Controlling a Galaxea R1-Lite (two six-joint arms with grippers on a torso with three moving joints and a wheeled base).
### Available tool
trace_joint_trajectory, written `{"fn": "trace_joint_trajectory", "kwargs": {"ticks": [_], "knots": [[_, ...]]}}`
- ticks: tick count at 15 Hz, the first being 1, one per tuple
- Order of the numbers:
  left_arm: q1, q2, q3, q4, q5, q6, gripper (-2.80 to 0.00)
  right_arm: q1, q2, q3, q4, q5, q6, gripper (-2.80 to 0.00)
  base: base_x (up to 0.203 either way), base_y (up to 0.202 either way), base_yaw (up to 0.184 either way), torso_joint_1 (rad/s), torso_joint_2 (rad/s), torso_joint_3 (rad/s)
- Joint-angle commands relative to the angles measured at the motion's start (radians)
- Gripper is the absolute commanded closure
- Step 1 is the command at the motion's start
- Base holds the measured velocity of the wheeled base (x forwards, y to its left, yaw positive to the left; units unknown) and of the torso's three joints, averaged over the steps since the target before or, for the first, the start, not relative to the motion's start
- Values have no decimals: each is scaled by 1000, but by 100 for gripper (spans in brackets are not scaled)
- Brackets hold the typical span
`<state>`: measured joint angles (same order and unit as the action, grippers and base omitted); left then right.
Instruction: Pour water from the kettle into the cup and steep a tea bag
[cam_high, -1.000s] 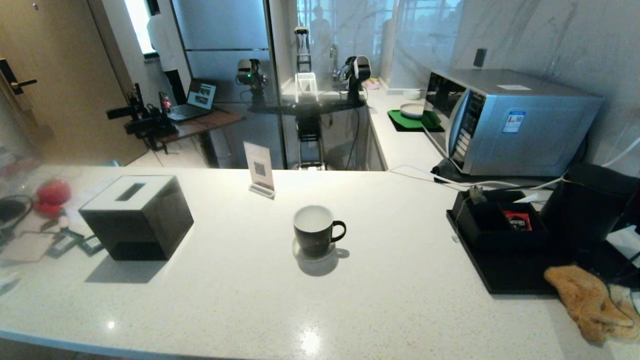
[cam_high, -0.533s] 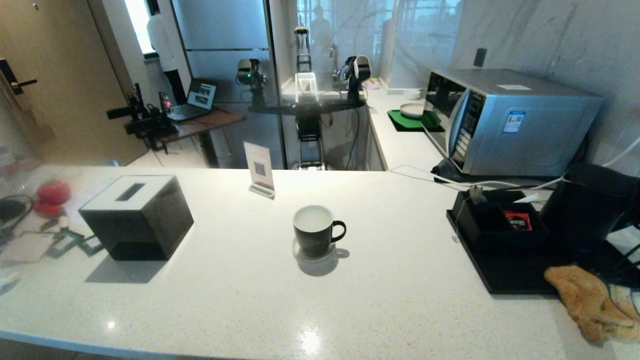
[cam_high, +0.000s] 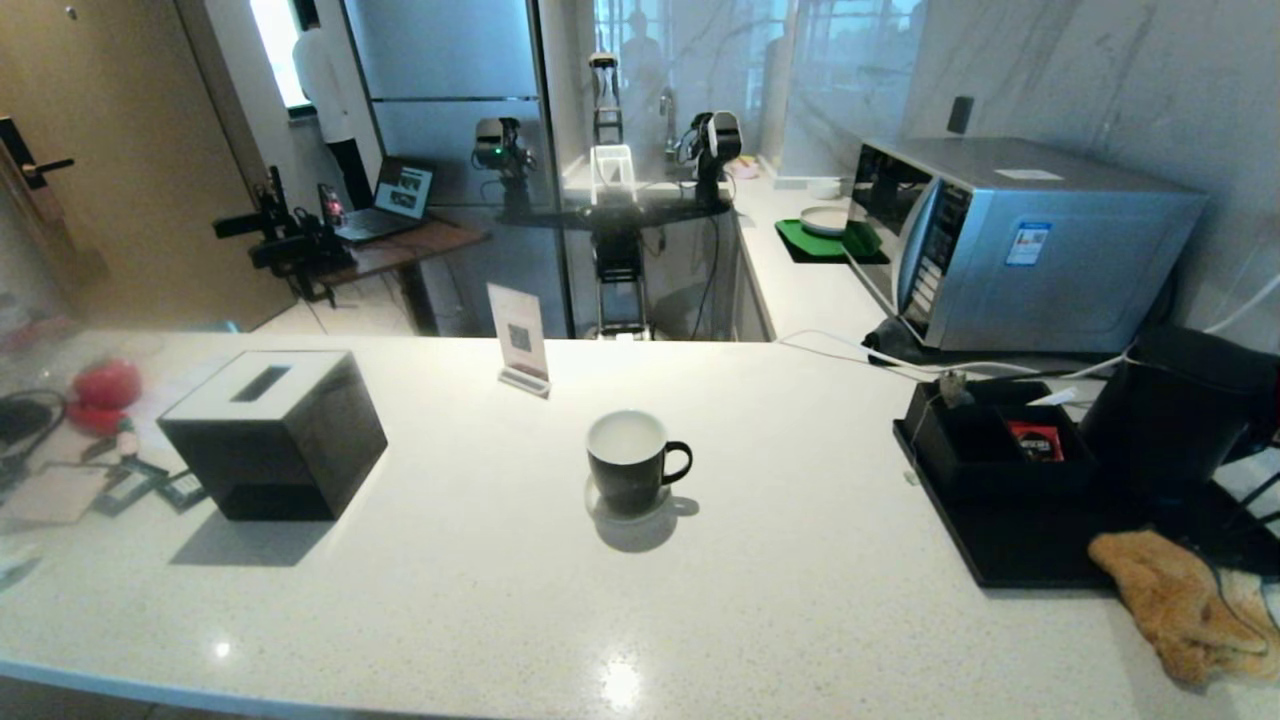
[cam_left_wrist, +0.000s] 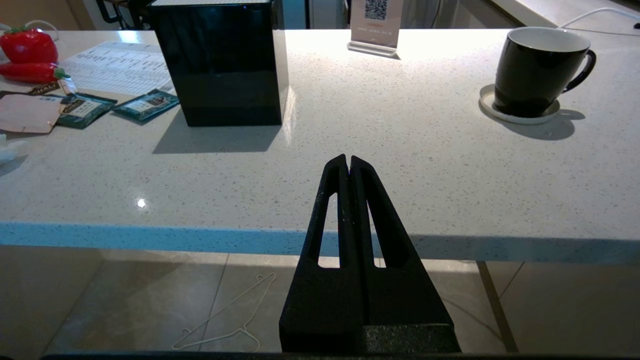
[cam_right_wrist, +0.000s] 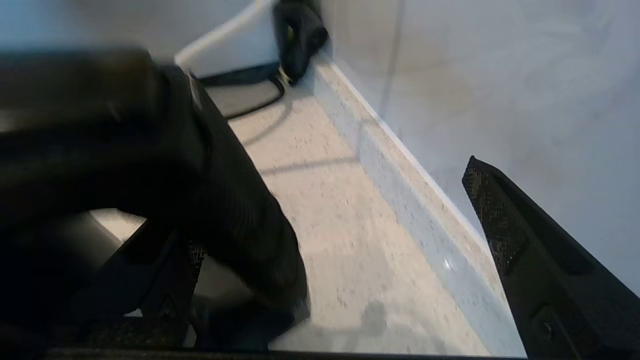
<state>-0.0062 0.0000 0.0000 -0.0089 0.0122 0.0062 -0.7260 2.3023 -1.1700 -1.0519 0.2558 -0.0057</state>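
Counter: pale speckled stone top (cam_high: 800, 600), marble wall behind, microwave (cam_high: 1020, 245) at the back right.
Left gripper (cam_left_wrist: 348, 162): fingers pressed together, holding nothing, hanging off the counter's near edge.
Right gripper (cam_right_wrist: 345, 250): fingers spread wide; kettle handle (cam_right_wrist: 235, 210) sits between them, against the near finger; contact with the far finger (cam_right_wrist: 505, 220) not seen.
Kettle (cam_high: 1180, 410): far right on a black tray (cam_high: 1010, 560), body cut off at the frame edge.
Cup (cam_high: 628, 462): mid-counter on a coaster (cam_left_wrist: 520, 112), handle toward the kettle side.
Hidden: right gripper not visible from the head; tea bag not identifiable with certainty.
Other: black box (cam_high: 275, 435) to the left.
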Motion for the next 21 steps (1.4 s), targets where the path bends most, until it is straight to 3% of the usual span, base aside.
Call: {"fn": "trace_joint_trajectory", "kwargs": {"ticks": [1,8,21], "knots": [[0,2,0,0,0,0,0,0,17,-32,-7,31,0,-280,0,0,0,0,0,0],[0,2,0,0,0,0,0,3,37,-86,-17,111,0,-280,0,0,0,0,0,0],[0,2,0,0,0,0,0,8,58,-117,-53,115,7,-280,0,0,0,0,0,0]]}}
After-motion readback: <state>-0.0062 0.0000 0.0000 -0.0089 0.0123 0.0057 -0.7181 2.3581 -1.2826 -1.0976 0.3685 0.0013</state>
